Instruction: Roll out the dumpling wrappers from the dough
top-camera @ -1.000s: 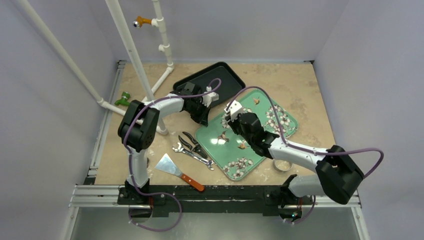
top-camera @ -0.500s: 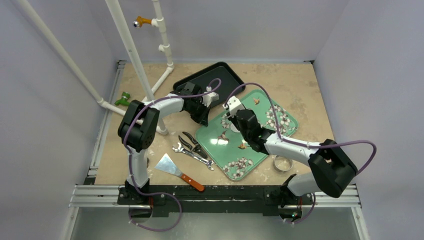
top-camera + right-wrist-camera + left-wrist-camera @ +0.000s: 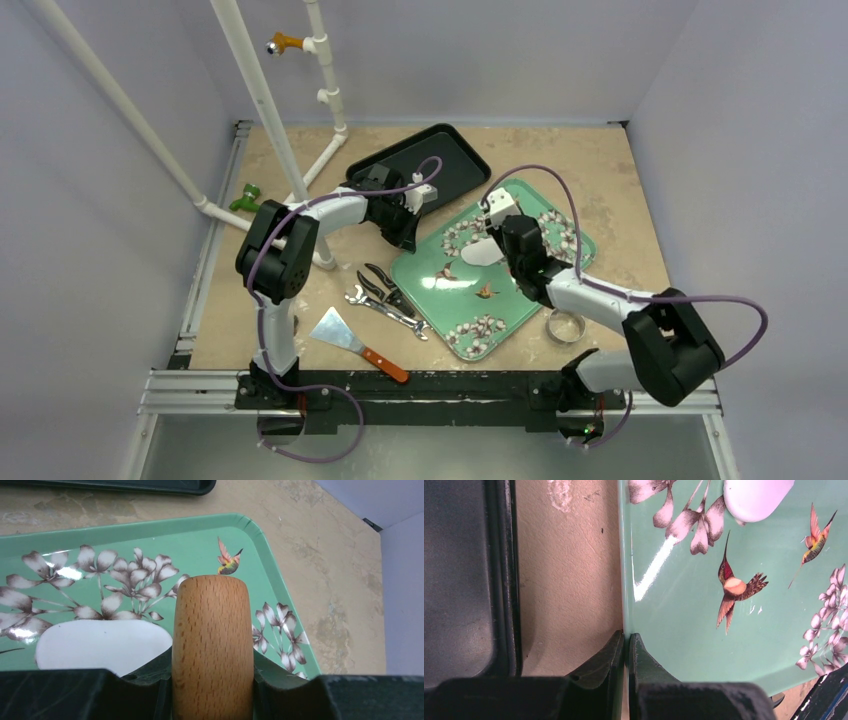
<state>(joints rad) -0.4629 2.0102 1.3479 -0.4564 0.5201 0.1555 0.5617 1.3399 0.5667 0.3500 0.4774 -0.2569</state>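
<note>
One dumpling wrapper (image 3: 483,253), a flat white oval of dough, lies on the green flower-print tray (image 3: 450,300). My right gripper (image 3: 515,250) is shut on a wooden rolling pin (image 3: 212,640), just right of the wrapper (image 3: 100,645) in the right wrist view. In the top view the arm hides the pin. My left gripper (image 3: 408,232) is shut on the green tray's left rim (image 3: 626,580), with both jaws pinching the edge. The wrapper (image 3: 756,497) shows at the top of the left wrist view.
A black tray (image 3: 420,160) lies behind the green one. Pliers (image 3: 385,285), a wrench (image 3: 385,310) and an orange-handled scraper (image 3: 355,343) lie left of the green tray. A metal ring cutter (image 3: 564,326) sits at its near right corner. White pipes (image 3: 265,110) stand at the back left.
My right arm has swung rightward and farther back across the green tray with the rolling pin, uncovering the white wrapper. The left arm has stayed on the rim.
</note>
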